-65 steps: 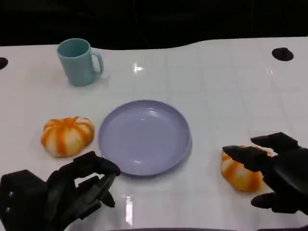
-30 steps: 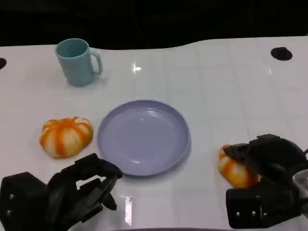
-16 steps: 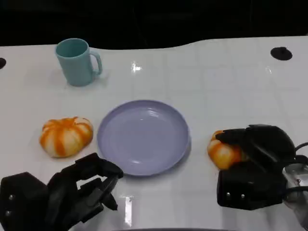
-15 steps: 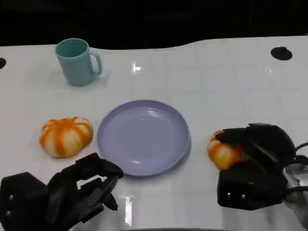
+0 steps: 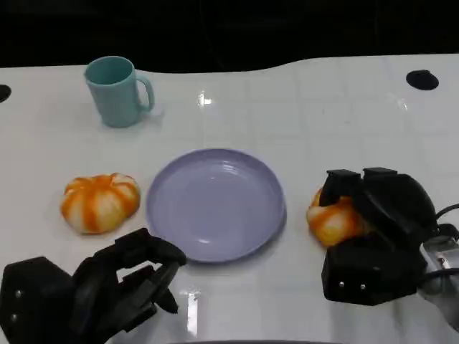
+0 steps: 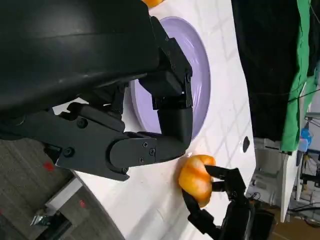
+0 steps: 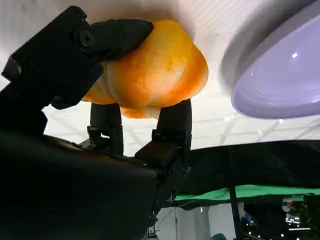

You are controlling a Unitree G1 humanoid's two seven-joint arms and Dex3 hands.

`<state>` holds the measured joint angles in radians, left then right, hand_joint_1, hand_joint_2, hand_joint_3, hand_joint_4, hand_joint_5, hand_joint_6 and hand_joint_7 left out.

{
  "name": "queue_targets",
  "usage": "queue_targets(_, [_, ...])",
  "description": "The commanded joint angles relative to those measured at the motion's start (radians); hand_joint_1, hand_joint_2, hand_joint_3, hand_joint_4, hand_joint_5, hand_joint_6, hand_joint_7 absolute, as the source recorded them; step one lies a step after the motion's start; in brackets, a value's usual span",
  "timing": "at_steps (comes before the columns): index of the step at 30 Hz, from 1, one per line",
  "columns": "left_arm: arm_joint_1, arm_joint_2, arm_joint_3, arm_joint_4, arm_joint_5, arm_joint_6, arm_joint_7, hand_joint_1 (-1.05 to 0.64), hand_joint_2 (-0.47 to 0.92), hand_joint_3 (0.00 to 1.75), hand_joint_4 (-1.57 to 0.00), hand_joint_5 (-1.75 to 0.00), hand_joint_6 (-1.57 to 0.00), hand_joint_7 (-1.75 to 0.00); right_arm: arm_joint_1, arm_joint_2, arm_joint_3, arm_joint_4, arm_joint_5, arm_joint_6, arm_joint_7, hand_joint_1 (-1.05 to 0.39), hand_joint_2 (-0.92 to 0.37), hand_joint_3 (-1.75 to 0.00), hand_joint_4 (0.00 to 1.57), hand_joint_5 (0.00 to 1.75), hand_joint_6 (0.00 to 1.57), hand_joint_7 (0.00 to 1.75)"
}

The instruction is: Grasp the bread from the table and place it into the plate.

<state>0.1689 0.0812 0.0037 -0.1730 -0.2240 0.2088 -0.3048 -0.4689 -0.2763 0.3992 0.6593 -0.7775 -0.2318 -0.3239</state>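
The round, glossy orange-and-white ribbed bread roll (image 5: 332,221) sits just right of the lavender round plate (image 5: 215,203) on the white bench (image 5: 323,115), clasped by the right black hand (image 5: 373,215) with fingers wrapped over it, while the left black hand (image 5: 107,287) rests loosely curled, holding nothing.

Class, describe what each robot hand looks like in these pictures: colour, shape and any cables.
The left robot hand and right robot hand are matte black, with blocky segmented fingers fastened by small screws and a rounded shell. A thin cable loops beside the right one's silver wrist.
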Motion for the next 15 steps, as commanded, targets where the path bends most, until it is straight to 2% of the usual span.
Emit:
queue_targets(1, [0.002, 0.009, 0.006, -0.010, -0.001, 0.002, 0.010, -0.43, 0.92, 0.48, -0.61, -1.75, -0.66, -1.28, -0.017, 0.008, -0.014, -0.020, 0.038, -0.019, -0.018, -0.11, -0.48, -0.95, 0.93, 1.75, 0.79, 1.51])
queue_targets(3, [0.002, 0.010, 0.007, -0.012, -0.002, 0.006, 0.010, -0.43, 0.92, 0.48, -0.61, -1.75, -0.66, -1.28, -0.019, 0.020, -0.025, -0.026, 0.069, -0.051, -0.025, -0.11, -0.40, -1.12, 0.95, 1.75, 0.83, 1.45])
queue_targets(5, [0.003, 0.009, 0.007, -0.013, -0.002, 0.006, 0.011, -0.43, 0.92, 0.48, -0.61, -1.75, -0.66, -1.28, -0.022, 0.029, -0.033, -0.032, 0.091, -0.078, -0.034, -0.11, -0.34, -1.28, 0.96, 1.75, 0.80, 1.58])
queue_targets(8, [0.001, 0.008, 0.007, -0.008, 0.001, 0.005, 0.015, -0.43, 0.92, 0.48, -0.62, -1.75, -0.66, -1.29, -0.033, 0.045, -0.049, -0.034, 0.131, -0.133, -0.045, -0.08, -0.32, -1.31, 0.95, 1.75, 0.73, 1.72])
queue_targets(15, [-0.007, 0.010, 0.007, -0.001, 0.002, 0.008, 0.015, -0.41, 0.92, 0.49, -0.62, -1.75, -0.65, -1.30, -0.081, 0.083, -0.070, -0.088, 0.209, -0.164, 0.032, -0.05, -0.33, -1.36, 0.95, 1.75, 0.71, 1.75])
